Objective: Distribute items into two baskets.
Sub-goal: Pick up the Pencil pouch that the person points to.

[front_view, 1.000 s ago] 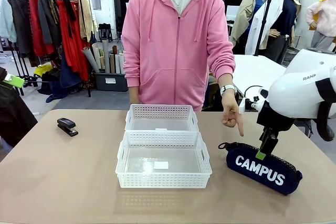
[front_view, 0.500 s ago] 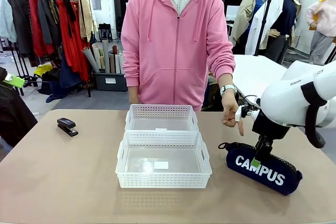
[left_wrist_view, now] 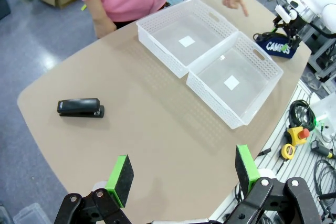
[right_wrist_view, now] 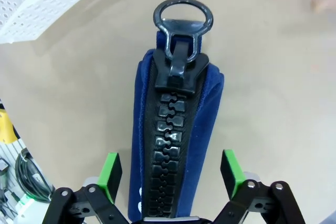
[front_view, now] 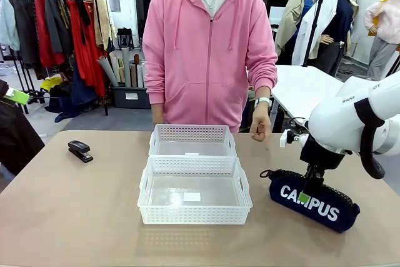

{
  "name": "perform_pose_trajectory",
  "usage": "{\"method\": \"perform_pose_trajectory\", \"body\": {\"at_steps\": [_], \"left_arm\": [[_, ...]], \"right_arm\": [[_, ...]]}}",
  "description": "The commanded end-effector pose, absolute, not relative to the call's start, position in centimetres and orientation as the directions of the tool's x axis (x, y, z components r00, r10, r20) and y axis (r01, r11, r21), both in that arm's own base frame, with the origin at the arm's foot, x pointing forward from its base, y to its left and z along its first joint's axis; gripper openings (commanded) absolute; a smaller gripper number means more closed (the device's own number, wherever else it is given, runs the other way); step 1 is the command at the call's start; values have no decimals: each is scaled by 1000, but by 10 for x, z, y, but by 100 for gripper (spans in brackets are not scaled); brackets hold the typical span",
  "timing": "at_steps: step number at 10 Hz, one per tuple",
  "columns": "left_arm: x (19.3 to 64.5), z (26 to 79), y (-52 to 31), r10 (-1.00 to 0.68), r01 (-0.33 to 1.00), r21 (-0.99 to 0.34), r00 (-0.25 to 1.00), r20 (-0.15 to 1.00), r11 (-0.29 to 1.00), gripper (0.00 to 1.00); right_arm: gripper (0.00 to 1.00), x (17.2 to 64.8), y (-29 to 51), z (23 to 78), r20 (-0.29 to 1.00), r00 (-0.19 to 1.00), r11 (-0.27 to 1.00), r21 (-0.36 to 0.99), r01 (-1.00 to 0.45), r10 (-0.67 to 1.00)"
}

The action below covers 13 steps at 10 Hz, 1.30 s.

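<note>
Straddling the pouch [right_wrist_view: 176, 145] with the right gripper [right_wrist_view: 170, 173], pads apart on either side. Navy fabric, white "CAMPUS" lettering, chunky black zip, ring pull; lying on the table right of the baskets [front_view: 195, 209]. Left gripper [left_wrist_view: 182, 174] spread wide.

A clothes rack [front_view: 62, 17], seemingly of coats, stands behind the tan table [front_view: 75, 217].

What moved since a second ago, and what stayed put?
The right gripper came down onto the pouch. Its open jaws now straddle the pouch without gripping it yet. The person's hand stopped pointing at the pouch and pulled back up toward the body. Nothing was grabbed or let go. The pouch, the baskets and the stapler stayed where they were.
</note>
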<state>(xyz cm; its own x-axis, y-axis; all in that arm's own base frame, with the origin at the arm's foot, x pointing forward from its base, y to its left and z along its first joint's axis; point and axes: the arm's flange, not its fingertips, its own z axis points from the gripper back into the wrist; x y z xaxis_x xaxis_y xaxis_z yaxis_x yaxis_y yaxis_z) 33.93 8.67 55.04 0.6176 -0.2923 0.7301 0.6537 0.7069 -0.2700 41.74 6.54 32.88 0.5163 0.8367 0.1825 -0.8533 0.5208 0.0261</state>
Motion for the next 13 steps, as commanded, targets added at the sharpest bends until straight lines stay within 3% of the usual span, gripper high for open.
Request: {"method": "perform_pose_trajectory", "body": {"at_steps": [1,5,6,13], "left_arm": [[340,550,87,-293,671,-268,599,745,691,100],[340,550,87,-293,671,-268,599,745,691,100],[340,550,87,-293,671,-268,599,745,691,100],[340,550,87,-293,671,-268,599,745,691,100]], "right_arm": [[88,409,61,325,150,505,506,34,-862,850],[9,407,62,323,153,494,493,49,-869,856],[0,408,62,323,154,493,492,49,-869,856],[0,410,56,325,180,499,505,16,-863,848]]}}
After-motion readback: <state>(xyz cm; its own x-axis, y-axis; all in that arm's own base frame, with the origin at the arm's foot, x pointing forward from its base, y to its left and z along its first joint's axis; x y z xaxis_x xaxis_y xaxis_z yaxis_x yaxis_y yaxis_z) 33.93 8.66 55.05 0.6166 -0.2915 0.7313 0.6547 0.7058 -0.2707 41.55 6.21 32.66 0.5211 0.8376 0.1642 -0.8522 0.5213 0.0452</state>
